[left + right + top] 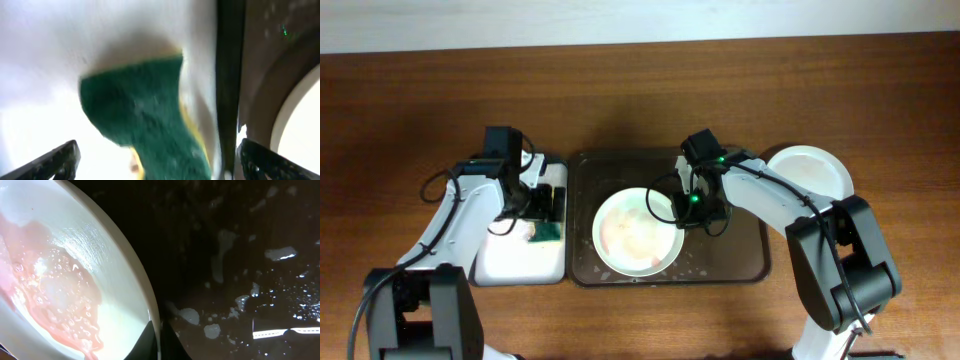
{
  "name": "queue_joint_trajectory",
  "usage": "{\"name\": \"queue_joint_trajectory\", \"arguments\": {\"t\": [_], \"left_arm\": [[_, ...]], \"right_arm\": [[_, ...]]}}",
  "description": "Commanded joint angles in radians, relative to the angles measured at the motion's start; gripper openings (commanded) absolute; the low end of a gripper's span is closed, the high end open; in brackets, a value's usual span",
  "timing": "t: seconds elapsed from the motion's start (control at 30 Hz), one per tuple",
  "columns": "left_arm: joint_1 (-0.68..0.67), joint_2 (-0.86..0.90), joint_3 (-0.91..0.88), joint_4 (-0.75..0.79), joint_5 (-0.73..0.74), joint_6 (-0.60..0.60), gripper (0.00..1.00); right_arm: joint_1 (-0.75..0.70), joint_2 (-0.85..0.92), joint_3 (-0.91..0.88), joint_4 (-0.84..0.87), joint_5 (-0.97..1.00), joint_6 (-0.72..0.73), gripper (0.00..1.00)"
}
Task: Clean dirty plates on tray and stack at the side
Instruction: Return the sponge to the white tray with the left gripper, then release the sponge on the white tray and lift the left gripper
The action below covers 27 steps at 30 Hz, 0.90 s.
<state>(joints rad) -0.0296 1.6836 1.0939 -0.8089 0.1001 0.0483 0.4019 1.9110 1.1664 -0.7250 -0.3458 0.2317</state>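
A cream plate (638, 230) smeared with pinkish sauce lies on the dark brown tray (740, 262). My right gripper (692, 205) is shut on this plate's right rim; in the right wrist view the fingers (159, 342) pinch the rim (127, 275). A white-pinkish plate (810, 170) rests on the table right of the tray. My left gripper (542, 205) is open over a green and yellow sponge (546, 233); in the left wrist view the sponge (145, 120) lies between the spread fingers (160, 160). The pale green plate is out of view.
The sponge lies on a smaller white tray (515, 262) left of the brown tray. Water drops and foam cover the brown tray's floor (240, 295). Bare wooden table (880, 290) surrounds both trays.
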Motion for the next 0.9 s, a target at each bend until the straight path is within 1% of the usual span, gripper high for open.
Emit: {"name": "queue_joint_trajectory", "arguments": {"t": [0.0, 0.13, 0.27, 0.3, 0.33, 0.37, 0.4, 0.47, 0.53, 0.63, 0.67, 0.7, 0.73, 0.77, 0.87], "left_arm": [[0.003, 0.003, 0.013, 0.068, -0.060, -0.070, 0.99], [0.003, 0.075, 0.005, 0.102, -0.067, -0.173, 0.99], [0.003, 0.151, 0.005, 0.179, -0.067, -0.187, 1.00], [0.003, 0.157, 0.005, 0.197, -0.067, -0.187, 0.90], [0.003, 0.157, 0.005, 0.210, -0.067, -0.187, 0.75], [0.003, 0.156, 0.005, 0.231, -0.067, -0.187, 0.52], [0.003, 0.156, 0.005, 0.242, -0.068, -0.186, 0.33], [0.003, 0.156, 0.005, 0.269, -0.068, -0.186, 0.00], [0.003, 0.156, 0.019, 0.274, -0.071, -0.185, 0.00], [0.003, 0.156, 0.087, 0.242, -0.072, -0.150, 0.00], [0.003, 0.156, 0.122, 0.215, -0.072, -0.129, 0.17], [0.003, 0.156, 0.169, 0.164, -0.071, -0.114, 0.58], [0.003, 0.156, 0.190, 0.131, -0.071, -0.114, 0.82], [0.003, 0.156, 0.197, 0.106, -0.071, -0.115, 1.00], [0.002, 0.157, 0.184, 0.004, -0.071, -0.115, 0.99]], "right_arm": [[0.010, 0.009, -0.011, 0.003, 0.002, -0.002, 0.04], [0.010, 0.009, -0.011, 0.003, 0.002, -0.002, 0.04], [0.010, 0.009, -0.011, 0.003, 0.002, -0.002, 0.04], [0.010, 0.009, -0.011, 0.003, 0.002, -0.002, 0.04], [0.010, 0.009, -0.011, 0.002, 0.002, -0.002, 0.04], [0.010, 0.009, -0.011, 0.002, 0.002, -0.002, 0.04], [0.010, 0.009, -0.011, 0.002, 0.002, -0.002, 0.04], [0.010, 0.009, -0.011, 0.002, 0.002, -0.002, 0.04], [0.010, 0.009, -0.011, 0.002, 0.002, -0.002, 0.04], [0.010, 0.009, -0.011, -0.003, 0.002, -0.002, 0.04], [0.010, 0.009, -0.011, -0.003, 0.002, -0.002, 0.04], [0.010, 0.009, -0.011, -0.002, 0.002, -0.002, 0.04], [0.010, 0.009, -0.011, -0.002, 0.002, -0.002, 0.04], [0.010, 0.009, -0.011, -0.002, 0.002, -0.002, 0.04], [0.010, 0.009, -0.011, -0.002, 0.002, -0.002, 0.04]]}}
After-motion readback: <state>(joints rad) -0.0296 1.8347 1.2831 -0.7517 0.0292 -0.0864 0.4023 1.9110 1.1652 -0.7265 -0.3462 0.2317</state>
